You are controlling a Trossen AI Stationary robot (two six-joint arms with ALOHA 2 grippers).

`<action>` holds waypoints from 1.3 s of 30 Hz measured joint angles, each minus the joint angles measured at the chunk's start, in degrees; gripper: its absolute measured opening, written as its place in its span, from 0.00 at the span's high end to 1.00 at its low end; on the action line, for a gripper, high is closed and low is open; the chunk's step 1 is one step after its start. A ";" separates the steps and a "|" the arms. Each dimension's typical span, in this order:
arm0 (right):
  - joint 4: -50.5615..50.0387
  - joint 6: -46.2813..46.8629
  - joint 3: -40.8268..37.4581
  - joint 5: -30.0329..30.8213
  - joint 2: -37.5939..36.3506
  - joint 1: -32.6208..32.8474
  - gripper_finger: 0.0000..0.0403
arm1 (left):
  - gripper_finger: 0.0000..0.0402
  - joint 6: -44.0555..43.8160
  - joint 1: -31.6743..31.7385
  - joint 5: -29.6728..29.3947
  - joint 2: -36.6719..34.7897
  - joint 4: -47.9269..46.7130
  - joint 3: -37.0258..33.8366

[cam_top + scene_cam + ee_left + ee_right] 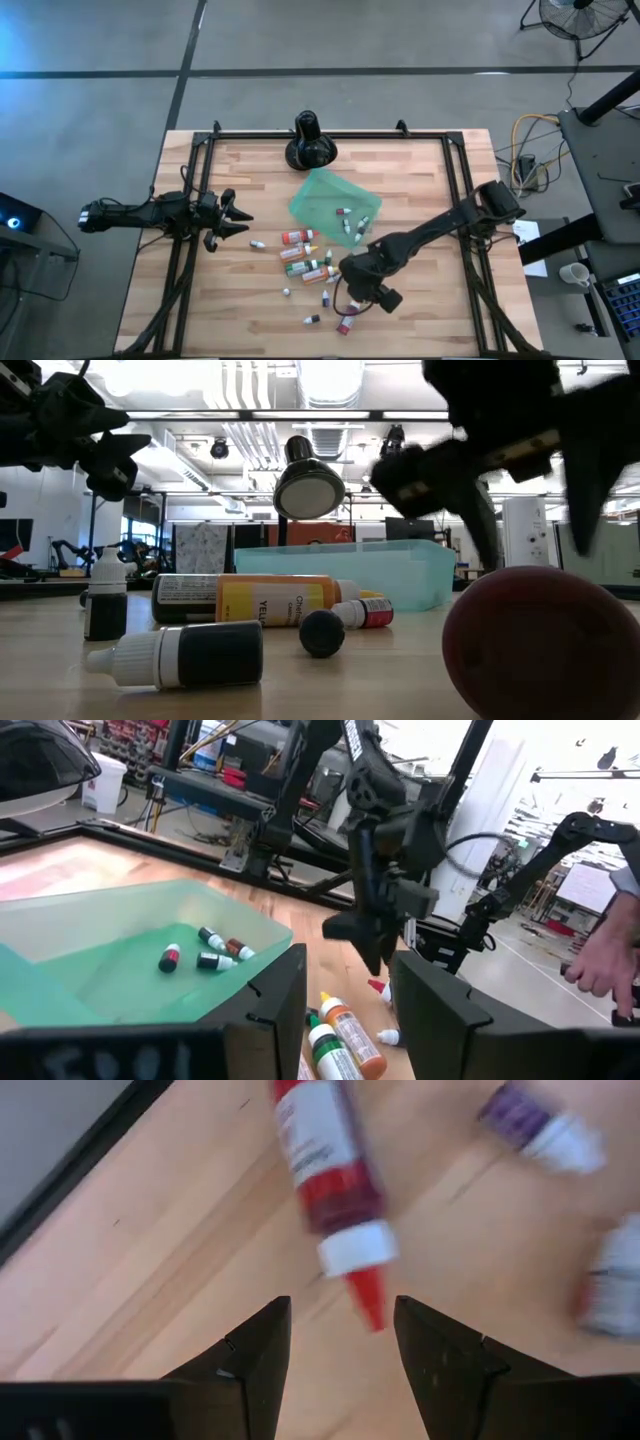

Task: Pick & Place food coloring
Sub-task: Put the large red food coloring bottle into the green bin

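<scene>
Down over the near side of the table, the right gripper point(335, 1342) hangs with its fingers parted and empty, a red bottle point(330, 1175) lying just ahead of the tips, its nozzle toward the gap. Several more bottles point(305, 262) lie scattered beside it. Off at the left edge, the left gripper point(238, 220) waits, fingers apart around nothing.

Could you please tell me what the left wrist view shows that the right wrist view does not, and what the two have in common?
Only the left wrist view shows the translucent teal-green plastic tray holding four small dropper bottles, an orange dropper bottle lying on the table, and a person's hand at the picture's edge. Only the right wrist view shows a red dropper bottle with a white cap lying just ahead of the open right gripper, and a purple dropper bottle. Both show the wooden table and loose bottles.
</scene>
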 joint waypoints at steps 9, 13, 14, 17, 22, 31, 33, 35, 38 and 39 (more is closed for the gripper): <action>11.09 1.16 -4.10 1.01 0.24 0.78 0.48 | 0.71 0.01 -0.02 0.04 0.62 0.00 0.00; 13.26 0.10 -4.92 1.45 0.24 1.22 0.40 | 0.71 0.02 -0.02 0.02 0.70 0.00 -0.01; 13.94 0.09 -5.17 1.45 0.24 1.44 0.39 | 0.71 0.01 -0.02 0.02 0.70 0.02 0.01; 15.16 -0.01 -5.88 1.49 0.24 1.87 0.36 | 0.71 0.00 -0.02 0.02 0.70 0.01 0.00; 16.73 -1.84 -6.57 6.38 0.24 2.64 0.37 | 0.71 0.02 -0.02 0.02 0.70 0.02 0.02; 19.40 -0.64 -9.00 7.17 0.24 2.71 0.41 | 0.71 0.00 -0.02 0.02 0.70 0.01 0.01; 20.19 -0.53 -9.62 6.81 0.24 2.75 0.41 | 0.71 -0.01 -0.02 0.02 0.70 0.00 -0.01; 21.07 -0.52 -10.01 5.59 0.24 2.73 0.41 | 0.71 0.02 -0.04 0.02 0.70 0.02 0.00; 22.87 -0.52 -10.35 5.51 0.22 2.73 0.41 | 0.71 0.00 -0.07 0.02 0.70 0.00 -0.01; 23.39 -0.63 -10.37 5.51 0.22 2.73 0.41 | 0.71 -0.01 -0.07 0.02 0.70 0.01 0.02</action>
